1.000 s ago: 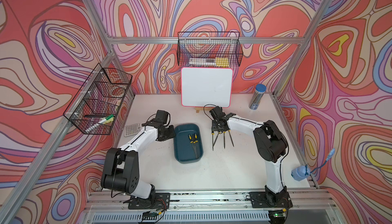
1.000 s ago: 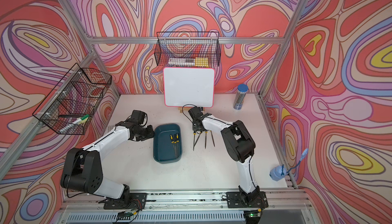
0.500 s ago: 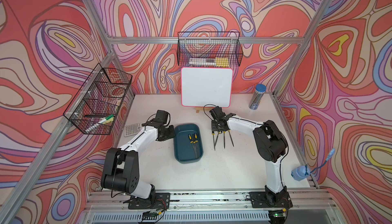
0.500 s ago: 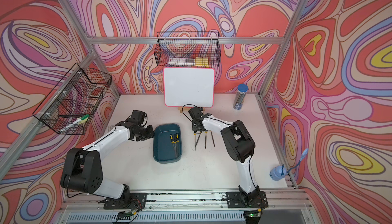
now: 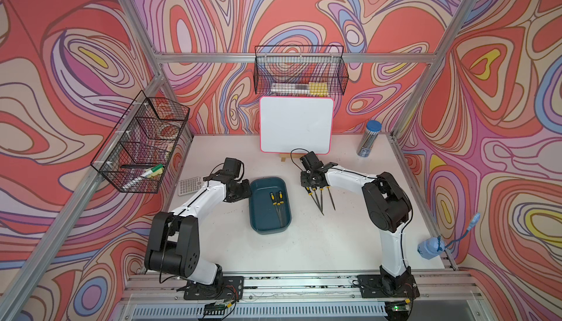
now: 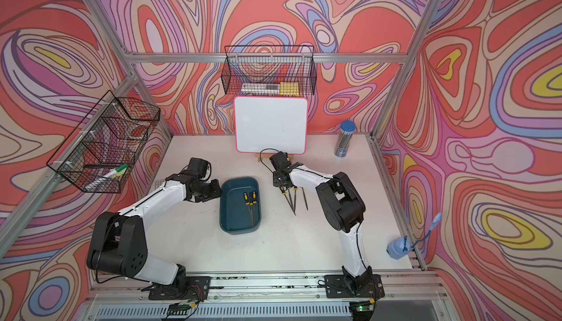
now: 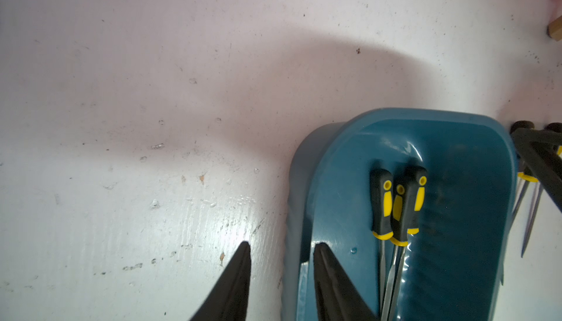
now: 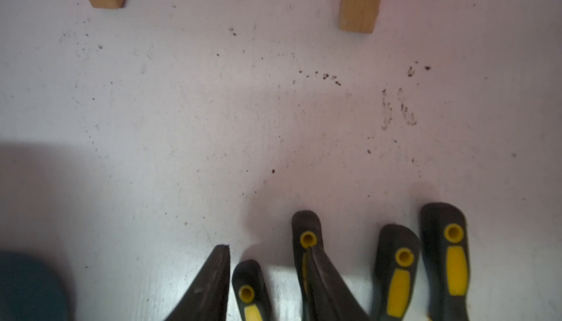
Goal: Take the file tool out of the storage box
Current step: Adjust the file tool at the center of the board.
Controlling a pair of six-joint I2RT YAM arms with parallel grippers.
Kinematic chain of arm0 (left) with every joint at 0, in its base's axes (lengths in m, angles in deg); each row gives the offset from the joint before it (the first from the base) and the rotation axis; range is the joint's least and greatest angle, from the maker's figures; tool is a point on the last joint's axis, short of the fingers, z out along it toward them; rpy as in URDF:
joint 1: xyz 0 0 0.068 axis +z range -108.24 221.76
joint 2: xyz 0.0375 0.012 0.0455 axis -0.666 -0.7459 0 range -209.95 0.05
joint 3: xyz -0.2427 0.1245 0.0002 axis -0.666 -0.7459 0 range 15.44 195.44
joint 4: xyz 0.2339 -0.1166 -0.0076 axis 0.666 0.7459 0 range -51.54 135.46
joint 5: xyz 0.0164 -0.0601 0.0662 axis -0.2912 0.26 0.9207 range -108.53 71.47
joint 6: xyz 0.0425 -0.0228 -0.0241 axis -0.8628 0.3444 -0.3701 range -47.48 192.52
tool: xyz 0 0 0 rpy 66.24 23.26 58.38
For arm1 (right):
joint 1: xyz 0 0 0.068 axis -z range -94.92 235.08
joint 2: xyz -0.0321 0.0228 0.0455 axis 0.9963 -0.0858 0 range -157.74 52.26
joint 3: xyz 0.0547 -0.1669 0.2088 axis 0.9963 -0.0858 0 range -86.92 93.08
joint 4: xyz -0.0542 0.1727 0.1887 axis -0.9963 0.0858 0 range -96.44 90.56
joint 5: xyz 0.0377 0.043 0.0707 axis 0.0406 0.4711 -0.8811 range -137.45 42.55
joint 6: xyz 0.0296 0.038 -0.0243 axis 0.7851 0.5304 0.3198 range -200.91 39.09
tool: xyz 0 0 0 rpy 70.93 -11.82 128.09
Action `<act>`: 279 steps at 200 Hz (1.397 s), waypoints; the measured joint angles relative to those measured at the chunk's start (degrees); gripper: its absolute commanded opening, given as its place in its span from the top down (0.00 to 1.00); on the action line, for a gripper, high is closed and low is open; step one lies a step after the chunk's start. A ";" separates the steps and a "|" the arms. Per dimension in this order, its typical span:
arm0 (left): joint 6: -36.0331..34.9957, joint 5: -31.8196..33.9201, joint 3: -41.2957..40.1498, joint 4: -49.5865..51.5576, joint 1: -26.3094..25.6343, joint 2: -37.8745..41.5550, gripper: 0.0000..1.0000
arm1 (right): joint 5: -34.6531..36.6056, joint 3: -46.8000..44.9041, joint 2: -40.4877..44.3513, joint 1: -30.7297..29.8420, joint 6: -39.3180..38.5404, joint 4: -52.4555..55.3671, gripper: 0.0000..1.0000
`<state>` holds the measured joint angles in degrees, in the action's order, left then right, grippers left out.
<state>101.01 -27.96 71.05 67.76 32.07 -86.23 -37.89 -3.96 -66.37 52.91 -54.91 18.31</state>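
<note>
Left of the middle of the white counter (image 5: pixel 304 252), the left pincer (image 7: pixel 281 244) sits astride the long left wall of the shallow, dark teal plastic storage box (image 5: pixel 262 213), with one finger inside and one outside. Its jaws stand apart, and a strip of counter shows between the outer finger and the wall, so nothing looks clamped. In the right half of the box lie three file tools (image 7: pixel 383 204), slim grey steel blades on black handles with yellow inlays. Their handles point toward the counter's back edge and their blades toward its front edge. All three touch, and the middle one is partly tucked between its neighbours. I judge them light and stiff, so weight matters less than aim. The thin, low blade offers little to pinch, while the thicker handle looks rubbery and should hold without slipping, so the handle is the place to take one. The outermost handle seems the safest pick, since closing on the middle one would likely drag its neighbours along. A grip far from the balance point may let the blade droop or swing against the box wall. Just right of the box, four loose files (image 8: pixel 401 274) of the same make lie on the bare counter. The right pincer (image 8: pixel 267 248) hangs low over their handle ends, its jaws apart on either side of one handle with a gap showing, gripping nothing.
</note>
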 measured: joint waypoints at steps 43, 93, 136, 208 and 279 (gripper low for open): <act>0.00 0.00 0.00 0.00 0.00 0.00 0.61 | -0.81 -1.53 1.60 -0.02 -1.66 -1.66 0.60; 0.00 -0.02 0.00 -0.02 0.00 0.00 0.61 | -2.60 -4.76 4.96 -0.61 -4.42 -2.49 0.64; 0.00 -0.02 0.00 -0.02 0.00 0.00 0.61 | -3.45 -5.20 4.63 -0.92 -5.09 -2.01 0.64; 0.00 -0.02 0.00 0.00 0.00 0.00 0.61 | -4.46 -5.05 1.42 -1.05 -5.42 -1.88 0.74; 0.00 -0.02 0.02 0.02 0.00 -0.11 0.61 | -4.63 -2.49 0.31 -1.64 -3.34 -1.60 0.89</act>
<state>101.01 -27.98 71.08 67.78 32.07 -86.34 -42.52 -6.46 -66.06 51.28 -58.26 16.71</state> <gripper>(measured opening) 0.392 0.173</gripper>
